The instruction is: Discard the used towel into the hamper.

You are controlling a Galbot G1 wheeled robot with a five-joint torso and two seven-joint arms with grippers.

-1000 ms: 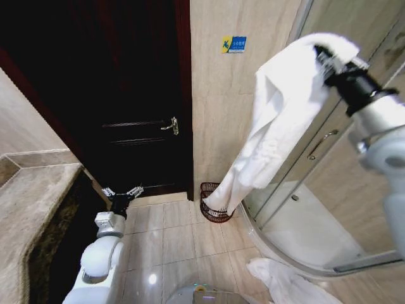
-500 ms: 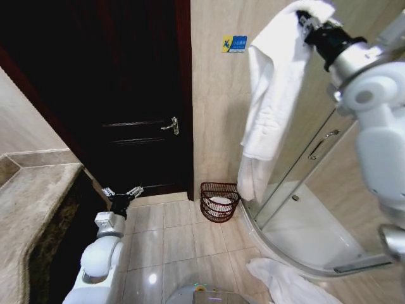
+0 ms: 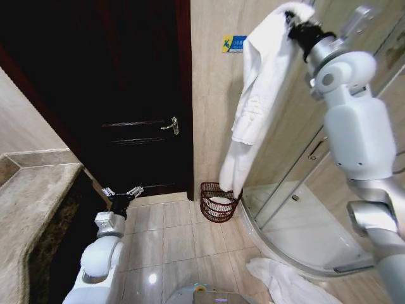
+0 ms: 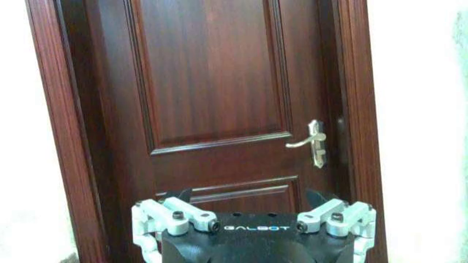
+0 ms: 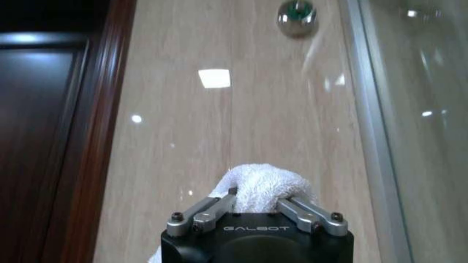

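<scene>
The right gripper (image 3: pixel 295 19) is holding a long white terry towel (image 3: pixel 255 95) in its jaws, high up, its tail dangling over the small round dark red-brown openwork hamper (image 3: pixel 218 201) on the tiled floor; the left gripper (image 3: pixel 123 192) is waiting low, jaws spread wide

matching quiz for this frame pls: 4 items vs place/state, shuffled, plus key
1 right pincer
2 left pincer
3 hamper
4 towel

A on the floor by the shower enclosure
B open, low, facing the dark door
C shut on the towel, raised high
D hanging, lower end at the hamper's rim

Pairs: 1-C, 2-B, 3-A, 4-D
</scene>
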